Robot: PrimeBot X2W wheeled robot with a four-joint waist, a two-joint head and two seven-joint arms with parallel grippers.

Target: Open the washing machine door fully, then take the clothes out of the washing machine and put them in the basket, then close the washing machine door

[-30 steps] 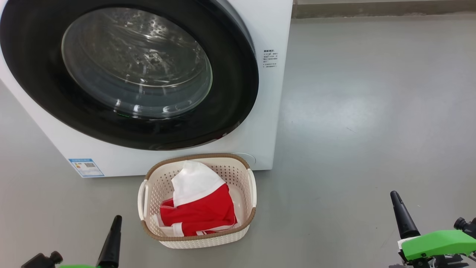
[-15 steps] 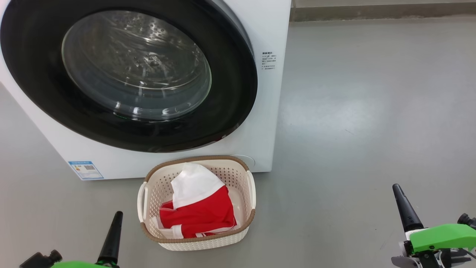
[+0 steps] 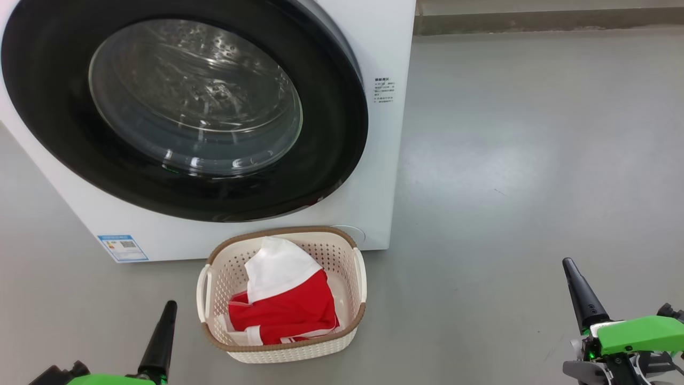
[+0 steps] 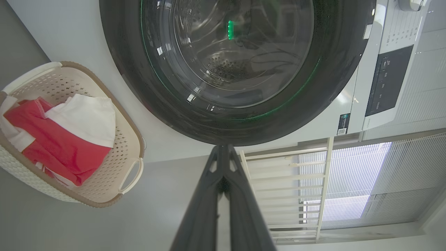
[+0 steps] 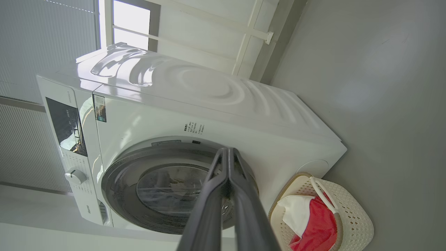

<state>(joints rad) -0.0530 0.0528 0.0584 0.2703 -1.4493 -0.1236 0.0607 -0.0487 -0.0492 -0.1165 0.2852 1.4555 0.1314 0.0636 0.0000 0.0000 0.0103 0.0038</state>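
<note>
The door (image 3: 195,96) sits closed against the front of the washing machine (image 3: 387,171). The red and white clothes (image 3: 286,313) lie in the basket (image 3: 299,353), which stands on the floor (image 3: 507,187) just before it. The left gripper (image 3: 169,311) and right gripper (image 3: 570,271) hang either side of the basket, fingers pressed together, holding nothing.

Upper left stands the washing machine (image 3: 385,43); just below it, on the floor (image 3: 507,187), the basket (image 3: 288,350) holds the clothes (image 3: 288,313), between my left gripper (image 3: 166,318) and right gripper (image 3: 573,278).

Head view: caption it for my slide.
Washing machine door closed, clothes in basket, left hand and right hand shut, empty.
</note>
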